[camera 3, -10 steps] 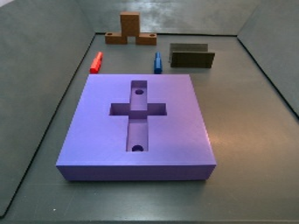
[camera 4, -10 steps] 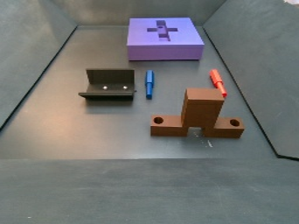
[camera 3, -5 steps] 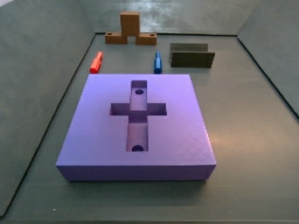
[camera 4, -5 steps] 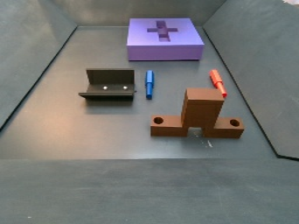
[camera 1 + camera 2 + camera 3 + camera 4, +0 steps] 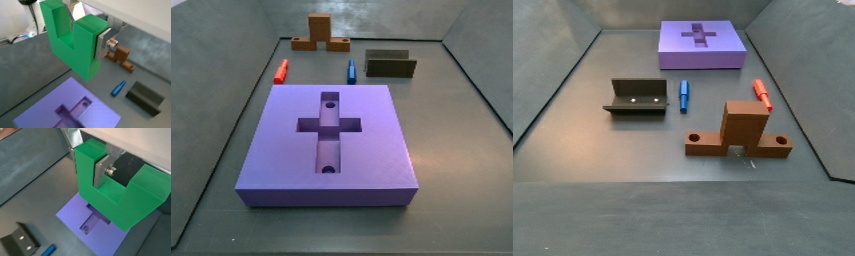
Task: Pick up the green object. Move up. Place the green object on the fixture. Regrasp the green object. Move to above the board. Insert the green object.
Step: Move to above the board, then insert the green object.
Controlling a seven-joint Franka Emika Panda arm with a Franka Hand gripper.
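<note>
The gripper (image 5: 87, 35) shows only in both wrist views (image 5: 88, 163). It is shut on one arm of the bright green U-shaped object (image 5: 77, 47), one silver finger (image 5: 103, 45) outside the arm and the other in the notch. The green object (image 5: 127, 200) hangs high above the purple board (image 5: 60, 107) with its cross-shaped recess (image 5: 90, 220). Both side views show the board (image 5: 331, 140) (image 5: 702, 45) and the dark fixture (image 5: 392, 64) (image 5: 637, 97), but neither the gripper nor the green object. The fixture also shows in both wrist views (image 5: 143, 97) (image 5: 17, 240).
A brown T-shaped block (image 5: 319, 35) (image 5: 740, 135) stands on the floor away from the board. A thin red bar (image 5: 281, 71) (image 5: 762, 93) and a thin blue bar (image 5: 352, 70) (image 5: 684, 95) lie between the board and that block. Dark walls ring the floor.
</note>
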